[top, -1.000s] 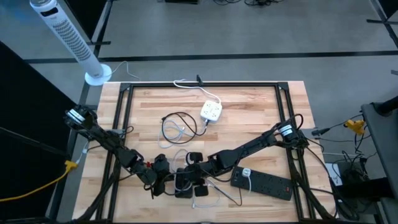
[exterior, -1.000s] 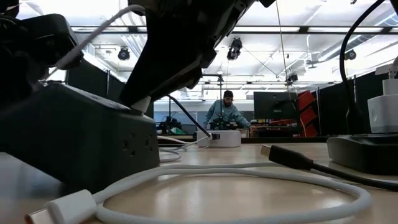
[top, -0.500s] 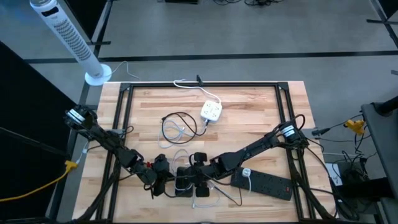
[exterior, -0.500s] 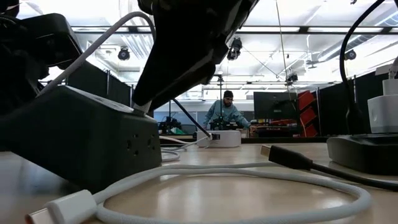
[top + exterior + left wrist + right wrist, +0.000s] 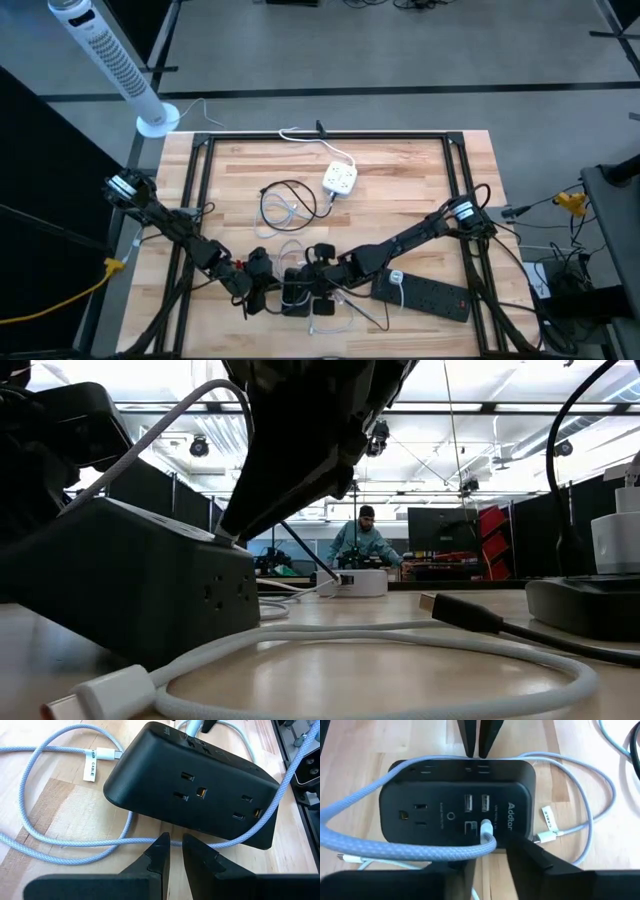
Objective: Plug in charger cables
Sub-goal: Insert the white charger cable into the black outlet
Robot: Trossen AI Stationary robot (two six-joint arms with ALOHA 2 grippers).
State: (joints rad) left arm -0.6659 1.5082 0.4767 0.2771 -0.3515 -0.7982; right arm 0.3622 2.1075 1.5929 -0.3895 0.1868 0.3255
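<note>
- A white braided charger cable [image 5: 420, 851] is plugged by its small white plug [image 5: 486, 827] into a port on the top face of a black socket block [image 5: 455, 805], near the front edge of the wooden table [image 5: 400, 190].
- From the plug the cable loops over the block's edge and runs out in wide curves across the wood; a small white label tag [image 5: 93, 768] hangs near its other plug.
- The right gripper [image 5: 487, 852] hovers just over the plugged end, fingers a narrow gap apart; whether they touch the cable is hard to tell.
- The left gripper [image 5: 172, 851] sits low beside the block's side face, its fingers nearly together and holding nothing.
- Further back on the table lie a loose coil of black cable and white cable [image 5: 285, 205], beside a square white socket cube [image 5: 339, 180].
- A long black power strip [image 5: 425, 293] lies to the right of the block.
- In the low view, a person [image 5: 365, 540] sits far behind the table.
</note>
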